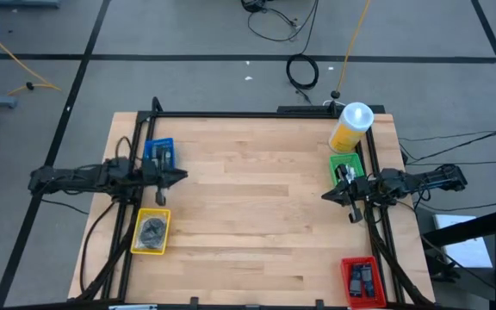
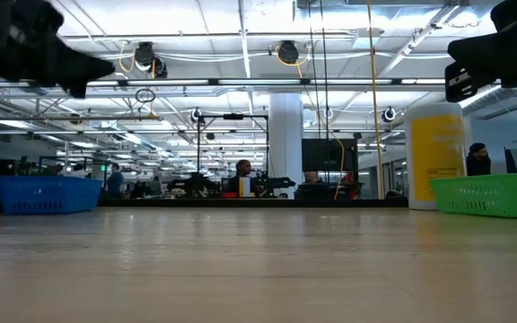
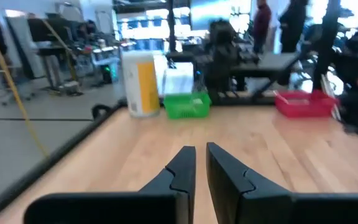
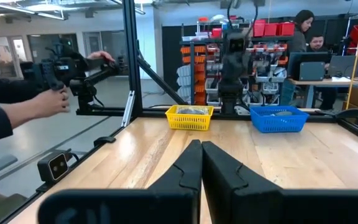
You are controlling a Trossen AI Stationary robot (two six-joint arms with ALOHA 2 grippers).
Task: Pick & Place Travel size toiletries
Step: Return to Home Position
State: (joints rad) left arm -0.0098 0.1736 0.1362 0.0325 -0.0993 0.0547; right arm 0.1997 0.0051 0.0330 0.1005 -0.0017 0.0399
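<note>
Wooden table (image 1: 257, 207): left pincer (image 1: 182, 177) and right pincer (image 1: 325, 196) hover closed; canister (image 1: 351, 129) label unreadable.

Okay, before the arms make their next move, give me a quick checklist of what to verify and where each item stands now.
1. Left hand empty, fingers together: ok.
2. Right hand empty, fingers together: ok.
3. Arms at the table sides, hands raised off the wood: ok.
4. No loose toiletries seen on the table: ok.
5. Toiletries in the correct bin: cannot tell; blue bin and green bin contents unreadable.
6. People away from the table: not ok; a person's hand is close beside its edge.
</note>
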